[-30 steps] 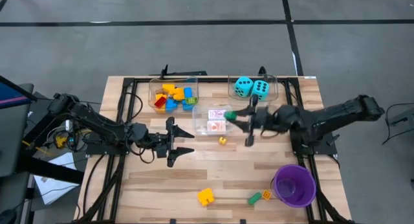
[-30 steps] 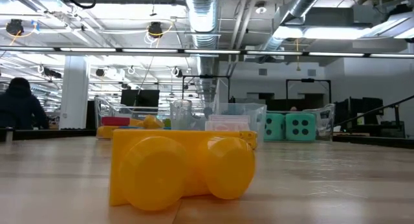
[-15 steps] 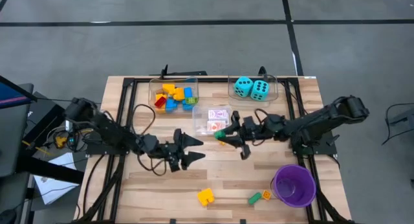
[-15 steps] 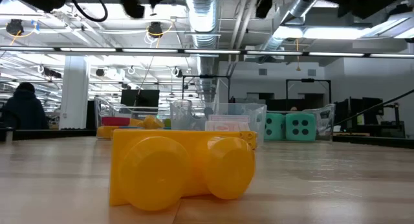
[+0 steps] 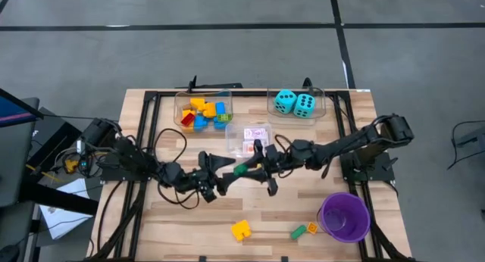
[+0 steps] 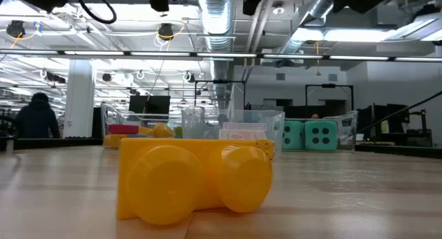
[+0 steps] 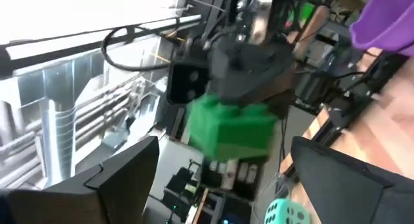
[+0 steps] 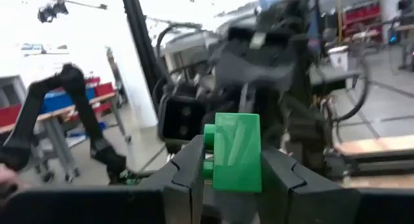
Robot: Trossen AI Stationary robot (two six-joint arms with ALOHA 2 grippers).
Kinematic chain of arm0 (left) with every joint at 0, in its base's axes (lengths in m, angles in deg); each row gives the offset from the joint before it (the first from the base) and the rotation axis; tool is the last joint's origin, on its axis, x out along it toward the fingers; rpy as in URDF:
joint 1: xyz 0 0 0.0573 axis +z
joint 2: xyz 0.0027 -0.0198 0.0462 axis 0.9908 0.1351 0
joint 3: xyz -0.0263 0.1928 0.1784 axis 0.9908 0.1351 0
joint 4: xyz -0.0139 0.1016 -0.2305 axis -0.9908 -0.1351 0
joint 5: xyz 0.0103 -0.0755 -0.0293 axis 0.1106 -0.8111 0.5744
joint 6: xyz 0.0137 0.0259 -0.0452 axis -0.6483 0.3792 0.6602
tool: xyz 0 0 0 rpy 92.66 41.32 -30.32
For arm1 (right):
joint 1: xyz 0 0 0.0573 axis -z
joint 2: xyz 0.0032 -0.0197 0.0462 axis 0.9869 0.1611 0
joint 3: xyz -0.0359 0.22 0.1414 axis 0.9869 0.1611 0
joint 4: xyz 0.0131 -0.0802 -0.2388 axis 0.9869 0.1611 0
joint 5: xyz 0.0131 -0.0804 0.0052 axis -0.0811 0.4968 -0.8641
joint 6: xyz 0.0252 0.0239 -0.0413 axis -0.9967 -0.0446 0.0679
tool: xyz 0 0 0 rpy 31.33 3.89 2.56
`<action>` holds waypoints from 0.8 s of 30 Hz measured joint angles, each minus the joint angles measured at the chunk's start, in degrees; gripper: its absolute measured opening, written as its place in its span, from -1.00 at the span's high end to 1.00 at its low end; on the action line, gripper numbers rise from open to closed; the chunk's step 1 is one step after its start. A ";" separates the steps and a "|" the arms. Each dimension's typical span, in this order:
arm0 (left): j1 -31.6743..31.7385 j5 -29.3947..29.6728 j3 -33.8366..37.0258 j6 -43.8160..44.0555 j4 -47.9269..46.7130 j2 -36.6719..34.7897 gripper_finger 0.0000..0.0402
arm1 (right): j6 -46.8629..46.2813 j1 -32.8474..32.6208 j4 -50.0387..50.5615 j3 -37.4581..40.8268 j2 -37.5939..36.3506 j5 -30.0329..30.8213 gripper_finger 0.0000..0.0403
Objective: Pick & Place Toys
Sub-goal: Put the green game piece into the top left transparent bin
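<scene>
- My right gripper reaches over the middle of the table, its fingers pinched on a green brick; in my right wrist view that brick stands clamped between the two dark fingers.
- My left gripper faces the right one head-on, jaws spread wide and holding nothing; the green brick sits just before its fingertips, between the two grippers; in my left wrist view the brick shows in the gap between my own fingers, held in the other arm's tool.
- A yellow brick lies on the near part of the table, well apart from both grippers; the low view shows it close up, resting on the wood.
- A small green brick and a small orange brick lie just beside the purple cup.
- At the far edge, one clear bin holds a heap of mixed bricks; another clear bin holds two turquoise dice; a smaller clear box between them holds red-and-white card packs.
</scene>
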 joint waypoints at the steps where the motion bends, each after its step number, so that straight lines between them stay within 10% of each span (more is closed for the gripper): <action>1: -0.18 0.02 0.00 -0.10 -0.16 0.00 -0.73 | 0.13 -0.14 0.47 -0.37 0.34 -0.01 0.56; 24: -0.92 0.53 0.02 0.27 0.04 0.02 -0.19 | 0.00 0.25 -1.08 -2.03 3.04 0.15 0.53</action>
